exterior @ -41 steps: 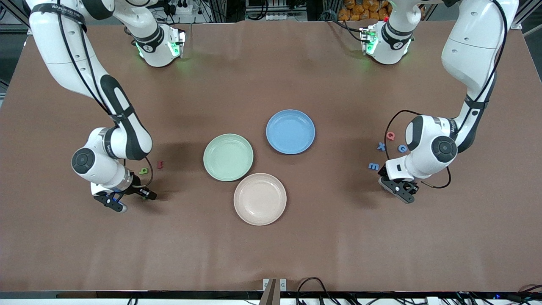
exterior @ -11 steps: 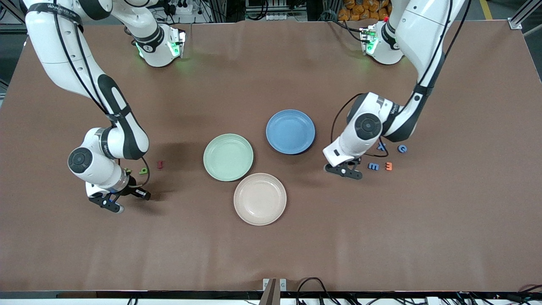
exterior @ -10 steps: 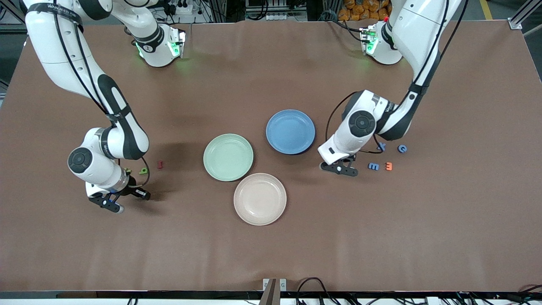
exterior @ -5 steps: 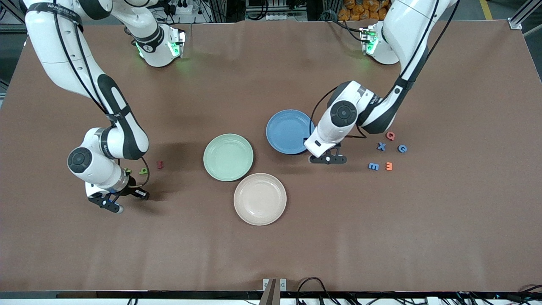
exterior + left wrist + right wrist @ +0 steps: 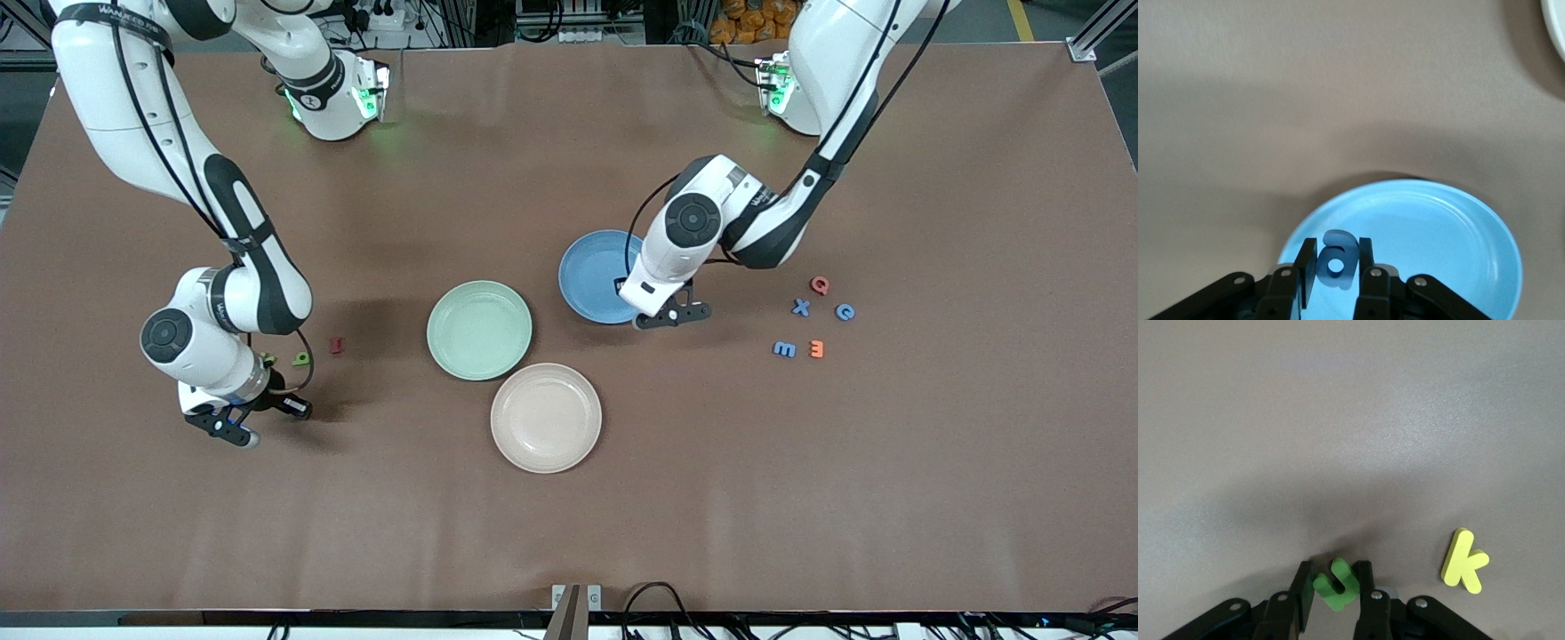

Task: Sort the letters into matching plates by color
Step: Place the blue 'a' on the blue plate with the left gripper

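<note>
Left gripper (image 5: pixel 1333 280) over blue plate (image 5: pixel 1458 227)
It clamped a blue letter (image 5: pixel 1336 257) directly above the plate; right gripper (image 5: pixel 1333 603) pinched a green letter (image 5: pixel 1336 583).

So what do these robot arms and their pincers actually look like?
Both arms are glossy white with rounded black joint sections and loose black cables. The right arm carries small white lettering; green lights glow at both bases. The left gripper and right gripper are black with silver screws.
</note>
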`<move>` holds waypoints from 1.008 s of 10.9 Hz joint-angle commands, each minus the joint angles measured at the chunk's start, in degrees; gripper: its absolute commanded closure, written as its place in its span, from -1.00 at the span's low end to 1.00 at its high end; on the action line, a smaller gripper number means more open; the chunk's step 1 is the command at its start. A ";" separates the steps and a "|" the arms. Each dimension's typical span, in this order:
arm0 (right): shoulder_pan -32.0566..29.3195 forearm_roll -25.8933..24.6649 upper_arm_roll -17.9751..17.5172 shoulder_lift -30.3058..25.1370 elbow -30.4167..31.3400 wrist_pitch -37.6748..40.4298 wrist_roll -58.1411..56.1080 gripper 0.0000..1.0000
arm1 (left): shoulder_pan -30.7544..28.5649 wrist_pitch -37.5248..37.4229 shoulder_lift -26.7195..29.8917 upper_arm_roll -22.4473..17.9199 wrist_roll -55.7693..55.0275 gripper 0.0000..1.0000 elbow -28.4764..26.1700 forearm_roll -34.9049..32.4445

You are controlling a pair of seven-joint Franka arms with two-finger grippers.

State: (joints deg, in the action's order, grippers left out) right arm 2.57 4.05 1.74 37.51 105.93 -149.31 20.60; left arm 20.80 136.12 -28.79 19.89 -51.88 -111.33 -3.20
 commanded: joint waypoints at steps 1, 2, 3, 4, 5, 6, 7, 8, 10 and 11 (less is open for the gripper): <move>-0.38 -0.71 -0.25 0.37 0.42 -0.54 -0.21 0.41 | 3.00 -0.59 -1.00 0.06 -9.00 1.00 1.64 -1.01; -0.38 -0.71 -0.25 0.37 0.42 -0.63 -0.30 0.41 | 3.54 -0.59 -1.52 -0.03 -10.24 1.00 2.43 -1.10; -0.38 -0.71 -0.25 0.37 0.42 -0.63 -0.30 0.41 | 3.63 -0.59 -1.79 -0.03 -11.39 1.00 2.87 -1.10; -0.38 -0.97 -0.25 0.28 0.33 -0.63 -0.30 0.42 | 4.07 -0.59 -2.23 -0.03 -12.35 1.00 3.22 -1.10; -0.29 -1.06 -0.25 0.11 0.42 -0.45 -0.56 0.42 | 4.77 -0.59 -2.67 -0.11 -13.67 1.00 3.84 -1.10; -0.38 -1.06 -0.25 -0.33 0.42 0.07 -1.61 0.43 | 5.03 -0.59 -3.02 -0.12 -14.73 1.00 4.10 -1.10; -0.29 -0.97 -0.25 -0.60 0.33 0.16 -2.14 0.44 | 5.04 -0.59 -3.11 -0.12 -14.82 1.00 4.45 -1.10; -0.20 -0.97 -0.25 -1.03 0.33 0.25 -2.06 0.44 | 5.04 -0.59 -3.20 -0.12 -14.82 1.00 4.54 -1.10; -0.03 -0.71 -0.25 -1.82 0.33 1.82 -1.88 0.44 | 5.04 -0.59 -3.20 -0.12 -14.82 1.00 4.63 -1.10; 0.06 -0.79 -0.25 -2.53 0.33 3.14 -1.80 0.44 | 4.95 -0.59 -3.20 -0.12 -14.82 1.00 4.72 -1.10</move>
State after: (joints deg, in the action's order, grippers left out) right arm 2.64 3.93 1.74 37.42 105.65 -148.92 18.94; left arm 25.41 136.12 -31.46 19.96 -65.05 -107.86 -3.20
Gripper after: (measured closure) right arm 0.683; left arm 0.705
